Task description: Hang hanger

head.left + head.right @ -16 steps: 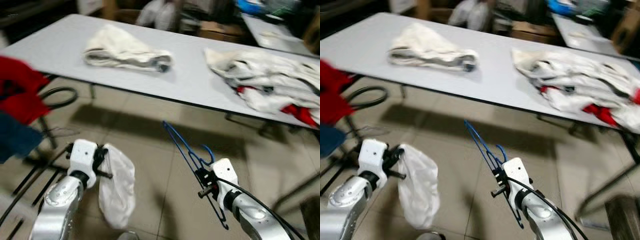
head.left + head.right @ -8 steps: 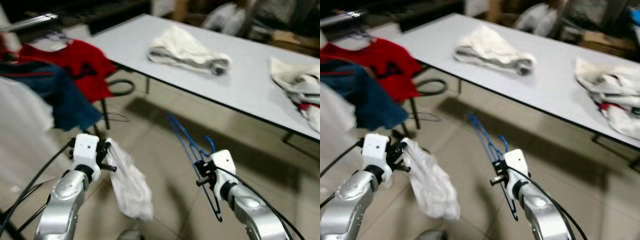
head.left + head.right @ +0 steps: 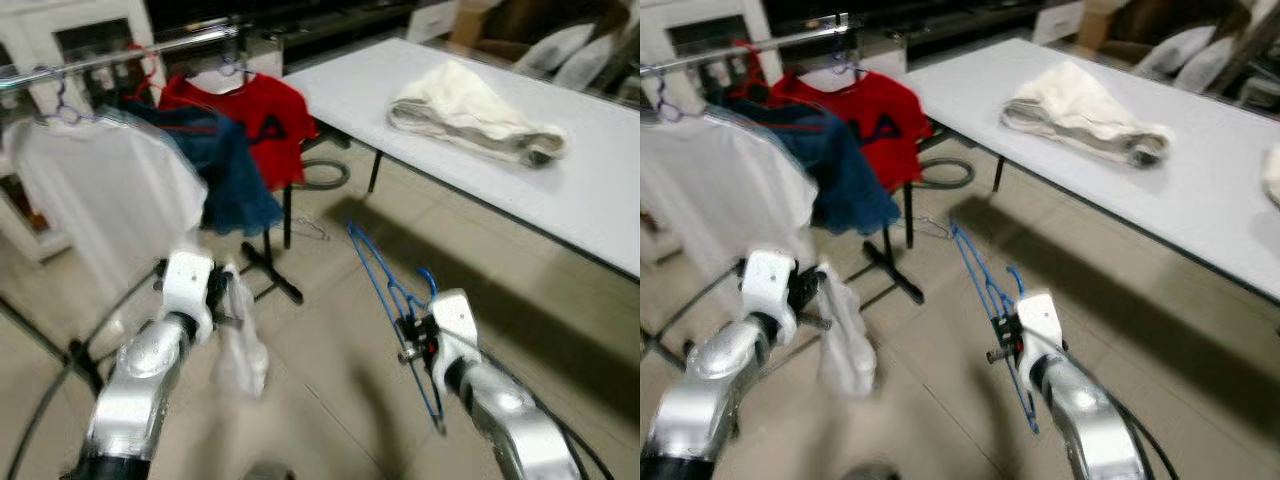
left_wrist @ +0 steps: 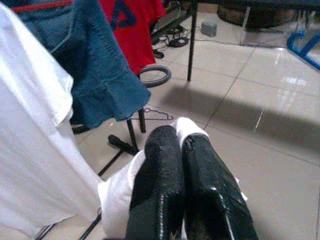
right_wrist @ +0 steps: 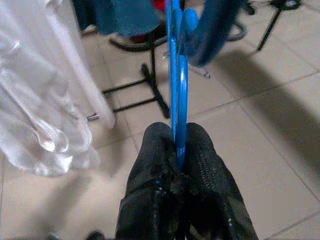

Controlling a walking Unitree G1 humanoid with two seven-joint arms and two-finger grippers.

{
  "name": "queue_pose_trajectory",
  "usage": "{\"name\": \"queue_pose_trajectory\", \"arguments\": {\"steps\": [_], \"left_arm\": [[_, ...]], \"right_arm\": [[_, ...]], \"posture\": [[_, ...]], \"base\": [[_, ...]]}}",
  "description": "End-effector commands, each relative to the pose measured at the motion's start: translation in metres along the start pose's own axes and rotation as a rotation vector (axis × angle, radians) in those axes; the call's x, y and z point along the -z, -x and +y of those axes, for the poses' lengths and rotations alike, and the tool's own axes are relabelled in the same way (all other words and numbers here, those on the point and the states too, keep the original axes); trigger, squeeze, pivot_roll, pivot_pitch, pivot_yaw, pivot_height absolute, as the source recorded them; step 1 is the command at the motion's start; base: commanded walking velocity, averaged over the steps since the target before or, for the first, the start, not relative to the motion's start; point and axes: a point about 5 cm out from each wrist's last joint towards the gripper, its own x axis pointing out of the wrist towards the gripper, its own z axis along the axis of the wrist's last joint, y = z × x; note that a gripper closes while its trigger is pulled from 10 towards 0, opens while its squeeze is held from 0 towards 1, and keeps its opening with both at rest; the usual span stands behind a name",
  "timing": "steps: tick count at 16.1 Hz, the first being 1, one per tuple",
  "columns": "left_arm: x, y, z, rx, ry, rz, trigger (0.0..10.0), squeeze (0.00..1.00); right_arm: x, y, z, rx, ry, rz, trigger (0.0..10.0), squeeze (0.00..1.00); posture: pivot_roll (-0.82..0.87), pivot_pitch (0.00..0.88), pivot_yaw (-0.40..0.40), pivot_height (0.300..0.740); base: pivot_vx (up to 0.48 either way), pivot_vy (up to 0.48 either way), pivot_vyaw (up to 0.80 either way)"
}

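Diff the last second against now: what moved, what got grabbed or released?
The view has swung to the robot's left: the clothes rail with a white shirt, blue denim garment and red shirt came into frame, and the white table slid right. Nothing grabbed or released. The right gripper still clamps the blue wire hanger; the left gripper still holds the white cloth.

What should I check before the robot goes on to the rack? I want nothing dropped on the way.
1. Right gripper shut on the blue hanger: ok.
2. Left gripper shut on the white garment: ok.
3. Clothes rail in sight ahead on the robot's left: ok.
4. Free spot on the rail: cannot tell; a white shirt, a denim piece and a red shirt already hang there.
5. White garment on the blue hanger: not ok, they are apart.
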Motion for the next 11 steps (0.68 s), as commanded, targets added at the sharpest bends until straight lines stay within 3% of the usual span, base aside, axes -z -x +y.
{"name": "queue_pose_trajectory", "arguments": {"steps": [1, 10, 11], "left_arm": [[0.0009, -0.0001, -0.0023, 0.000, -0.006, -0.005, 10.0, 0.00], [0.0004, 0.0032, -0.0019, -0.004, -0.046, -0.008, 10.0, 0.00], [0.0020, 0.0034, -0.0023, 0.005, -0.040, 0.013, 10.0, 0.00]], "right_arm": [[-0.0044, -0.0008, -0.0050, 0.004, 0.009, -0.015, 10.0, 0.00], [-0.0090, -0.0102, -0.0019, -0.074, 0.051, -0.013, 10.0, 0.00], [-0.0083, -0.0107, -0.0005, -0.081, 0.045, -0.015, 10.0, 0.00]], "posture": [[0.04, 0.000, -0.008, 0.740], [0.07, 0.000, -0.029, 0.740], [0.07, 0.000, -0.026, 0.740]], "base": [[0.000, -0.442, 0.80], [0.000, -0.448, 0.80], [0.000, 0.000, 0.80]]}}
